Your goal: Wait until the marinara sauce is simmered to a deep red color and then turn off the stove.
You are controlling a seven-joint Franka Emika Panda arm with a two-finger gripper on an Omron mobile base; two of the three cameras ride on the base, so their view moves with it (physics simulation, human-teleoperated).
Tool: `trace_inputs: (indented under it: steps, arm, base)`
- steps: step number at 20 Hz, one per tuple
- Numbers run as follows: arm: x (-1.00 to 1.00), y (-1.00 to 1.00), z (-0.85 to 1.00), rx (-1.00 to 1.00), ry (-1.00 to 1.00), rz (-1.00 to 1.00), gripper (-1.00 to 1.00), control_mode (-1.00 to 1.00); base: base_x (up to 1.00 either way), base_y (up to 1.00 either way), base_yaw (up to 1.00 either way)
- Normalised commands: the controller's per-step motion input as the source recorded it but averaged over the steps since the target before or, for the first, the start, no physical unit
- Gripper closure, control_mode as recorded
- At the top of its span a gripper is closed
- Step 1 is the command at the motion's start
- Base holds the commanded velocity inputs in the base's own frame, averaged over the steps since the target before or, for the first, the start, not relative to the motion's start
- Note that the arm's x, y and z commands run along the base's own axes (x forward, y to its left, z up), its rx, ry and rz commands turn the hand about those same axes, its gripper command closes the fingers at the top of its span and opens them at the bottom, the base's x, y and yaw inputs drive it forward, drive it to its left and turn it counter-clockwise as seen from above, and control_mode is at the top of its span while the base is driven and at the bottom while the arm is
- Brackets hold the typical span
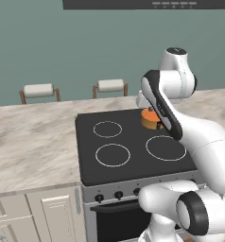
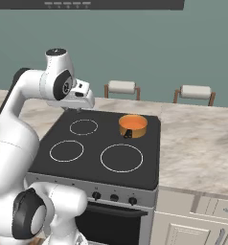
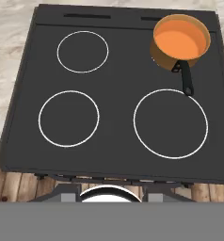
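On my far left the marble counter (image 1: 34,137) runs bare up to the stove's (image 2: 94,143) left edge, so there is open room on that side. Two chairs (image 1: 39,91) stand behind the counter's far edge, well apart from the cooktop. The stove's black glass carries four white rings; the two left rings and the near right ring are free, and my hand hangs high above the middle of the stove's near side, touching nothing. My gripper (image 2: 76,110) points down with its fingers well apart, holding nothing. The pot (image 3: 181,44) sits on the far right ring, close to the stove's far and right edges, its small dark handle pointing toward the near side and ending just short of the near right ring. The marinara sauce (image 3: 180,41) inside it is a smooth orange disc. In the left base view my own forearm covers part of the pot. Along the steel front, a row of black knobs (image 2: 114,197) sits below the near edge. To the right, more bare counter stretches away.
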Motion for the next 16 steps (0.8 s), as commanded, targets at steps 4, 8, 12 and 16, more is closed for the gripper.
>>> trace_inputs:
  steps: [4,8,12,16]
  arm:
    - [-0.83,-0.37,-0.38,-0.06,-0.01,0.04,-1.0,-1.0]
    - [0.0,0.0,0.0,0.0,0.0,-0.01,-1.0,-1.0]
    - [0.0,0.0,0.0,0.0,0.0,0.0,-1.0,-1.0]
    - [0.0,0.0,0.0,0.0,0.0,0.0,-1.0,-1.0]
  base:
    - [0.0,0.0,0.0]
    - [0.0,0.0,0.0]
    - [0.0,0.0,0.0]
    - [0.0,0.0,0.0]
